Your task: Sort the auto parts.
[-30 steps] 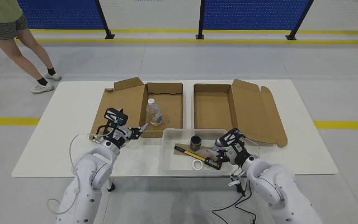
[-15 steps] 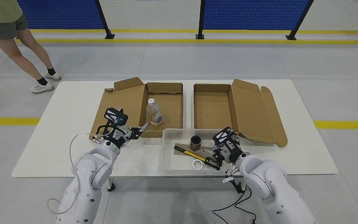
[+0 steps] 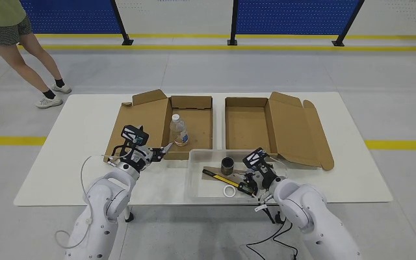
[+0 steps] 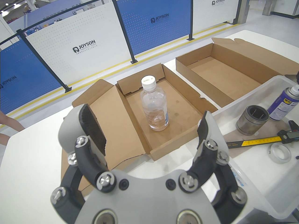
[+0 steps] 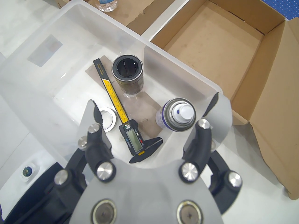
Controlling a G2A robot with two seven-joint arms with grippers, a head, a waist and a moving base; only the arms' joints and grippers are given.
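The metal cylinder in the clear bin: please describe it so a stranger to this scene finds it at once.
On the white table, a clear plastic bin sits before two open cardboard boxes. Inside, beside the caliper, stands a short dark metal cylinder. Unlike the blue spray can and the flat ring, it is hollow and open on top.

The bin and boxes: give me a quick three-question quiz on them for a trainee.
1. True or false: the bottle stands upright in the left box.
2. Which lies in the bin? A: caliper. B: hammer. C: wrench.
3. Is the right gripper open or shut?
Key: 1 true; 2 A; 3 open.
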